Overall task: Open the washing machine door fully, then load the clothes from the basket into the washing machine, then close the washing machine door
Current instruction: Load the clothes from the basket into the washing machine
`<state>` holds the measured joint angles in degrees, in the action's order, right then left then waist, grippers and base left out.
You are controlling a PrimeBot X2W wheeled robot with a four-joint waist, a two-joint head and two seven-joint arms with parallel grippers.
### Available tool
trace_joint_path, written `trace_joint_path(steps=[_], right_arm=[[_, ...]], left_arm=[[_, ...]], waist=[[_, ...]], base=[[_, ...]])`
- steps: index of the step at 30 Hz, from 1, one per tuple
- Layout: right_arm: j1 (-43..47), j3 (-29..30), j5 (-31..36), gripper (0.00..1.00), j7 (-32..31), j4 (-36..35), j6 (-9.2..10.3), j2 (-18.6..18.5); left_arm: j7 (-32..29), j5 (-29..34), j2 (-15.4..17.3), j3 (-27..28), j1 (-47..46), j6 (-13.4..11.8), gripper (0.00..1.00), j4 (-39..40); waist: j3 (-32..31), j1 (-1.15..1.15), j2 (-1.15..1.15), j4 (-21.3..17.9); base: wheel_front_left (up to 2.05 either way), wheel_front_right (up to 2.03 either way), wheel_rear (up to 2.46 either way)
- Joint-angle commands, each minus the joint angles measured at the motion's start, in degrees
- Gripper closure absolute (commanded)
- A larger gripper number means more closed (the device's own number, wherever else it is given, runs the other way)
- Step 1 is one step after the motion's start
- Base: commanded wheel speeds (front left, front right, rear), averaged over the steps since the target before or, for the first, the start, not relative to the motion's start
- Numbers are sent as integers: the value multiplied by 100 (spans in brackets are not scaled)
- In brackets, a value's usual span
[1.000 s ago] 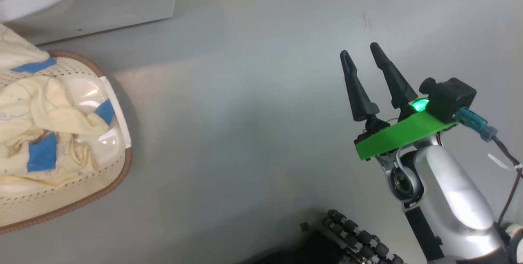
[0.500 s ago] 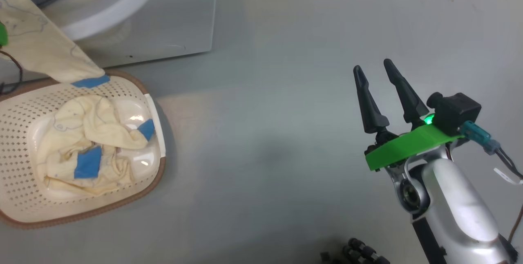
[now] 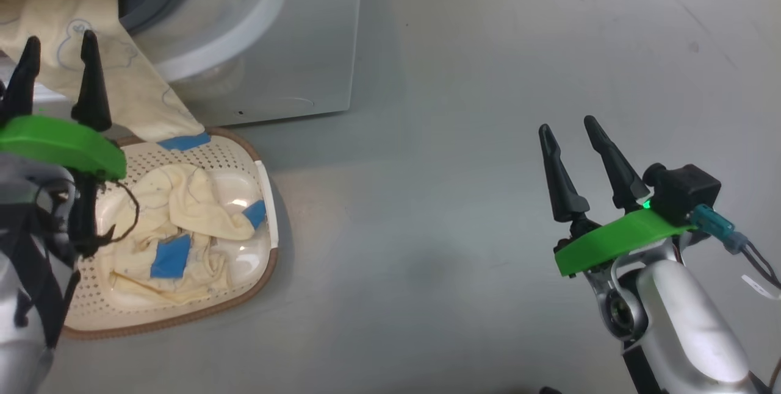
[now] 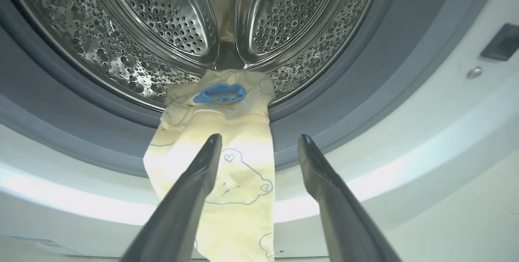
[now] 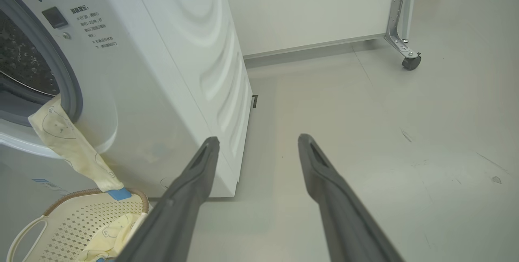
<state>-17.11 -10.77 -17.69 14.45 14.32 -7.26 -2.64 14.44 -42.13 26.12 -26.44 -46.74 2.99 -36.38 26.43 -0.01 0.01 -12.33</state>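
You had the left hand (image 3: 59, 43) spread, empty, facing the drum (image 4: 162, 18). The clothes (image 4: 243, 164) trailed from the drum over the seal (image 4: 61, 108) into the basket (image 3: 183, 311) on the floor (image 3: 427, 229) by the washing machine (image 3: 305, 46). Best bet looked like pinching the strip high and pushing deep. Right hand (image 3: 567, 125) spread, idle.

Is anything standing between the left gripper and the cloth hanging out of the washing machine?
Nothing visible does. The open left gripper faces the hanging cloth directly; the cloth drapes from the drum over the grey seal, down to the basket rim.
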Motion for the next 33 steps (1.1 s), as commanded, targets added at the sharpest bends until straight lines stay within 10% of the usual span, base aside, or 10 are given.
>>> trace_joint_path(steps=[1, 17, 33], right_arm=[[83, -68, 71, 0, 55, -148, -23, -24], [237, -58, 165, 0, 55, -110, -23, -24], [279, -156, 123, 0, 55, -37, -23, -24]], left_arm=[[54, 168, 191, 382, 185, -168, 0, 416], [55, 1339, -835, 1387, 2158, -814, 0, 2041], [55, 2563, -1842, 2121, 2782, -227, 0, 1911]], waist=[[-59, 1, -1, 34], [-387, 1, -1, 160], [-509, 1, -1, 199]], base=[[0, 0, 0], [0, 0, 0], [0, 0, 0]])
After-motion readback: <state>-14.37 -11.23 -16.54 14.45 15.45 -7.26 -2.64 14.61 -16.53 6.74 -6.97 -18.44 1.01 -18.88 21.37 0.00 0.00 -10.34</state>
